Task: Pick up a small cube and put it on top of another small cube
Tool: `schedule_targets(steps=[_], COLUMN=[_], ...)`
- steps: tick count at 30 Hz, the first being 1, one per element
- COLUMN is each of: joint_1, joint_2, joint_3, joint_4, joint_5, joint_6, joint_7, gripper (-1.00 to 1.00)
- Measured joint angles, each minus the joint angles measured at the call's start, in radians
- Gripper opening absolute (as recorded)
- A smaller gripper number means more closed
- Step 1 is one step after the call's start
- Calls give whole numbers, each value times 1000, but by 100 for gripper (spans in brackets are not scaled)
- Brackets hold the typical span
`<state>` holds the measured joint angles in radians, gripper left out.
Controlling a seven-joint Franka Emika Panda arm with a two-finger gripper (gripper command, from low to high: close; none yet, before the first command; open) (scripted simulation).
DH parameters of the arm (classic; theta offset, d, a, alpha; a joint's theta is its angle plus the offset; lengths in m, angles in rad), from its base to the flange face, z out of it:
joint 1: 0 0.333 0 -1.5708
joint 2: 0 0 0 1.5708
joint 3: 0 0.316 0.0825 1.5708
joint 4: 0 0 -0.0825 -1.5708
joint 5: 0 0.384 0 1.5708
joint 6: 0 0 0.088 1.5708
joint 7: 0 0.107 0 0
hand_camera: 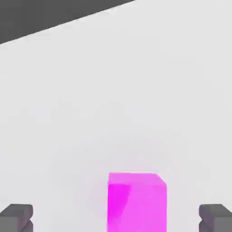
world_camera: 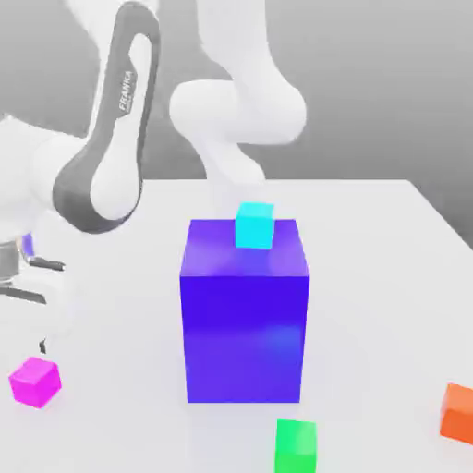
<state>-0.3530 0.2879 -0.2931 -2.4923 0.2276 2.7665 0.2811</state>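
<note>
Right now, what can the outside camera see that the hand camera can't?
The exterior view alone shows the big blue block, the cyan cube on top of it, the green cube, the orange cube and the robot arm. The hand view alone shows the open gripper, its two dark fingertips spread wide on either side of the magenta cube. Both show that magenta cube and the white table.

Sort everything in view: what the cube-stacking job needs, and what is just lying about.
Belongs to the job:
- magenta cube, between the open gripper fingers
- a second small cube as base: green cube, orange cube or cyan cube

Lying about:
- large blue block
- table
</note>
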Motion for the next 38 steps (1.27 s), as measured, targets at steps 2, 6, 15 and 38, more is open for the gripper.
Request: schedule_targets(steps=[2, 6, 15, 38], joint_1=[-39, -80, -34, 505], joint_2=[72, 136, 18, 4], joint_3=[45, 92, 28, 291], joint_4=[14, 29, 0, 47], joint_5=[46, 78, -5, -225], joint_6=[52, 102, 13, -30], joint_7=[-37, -63, 0, 703], gripper=[0, -100, -100, 100])
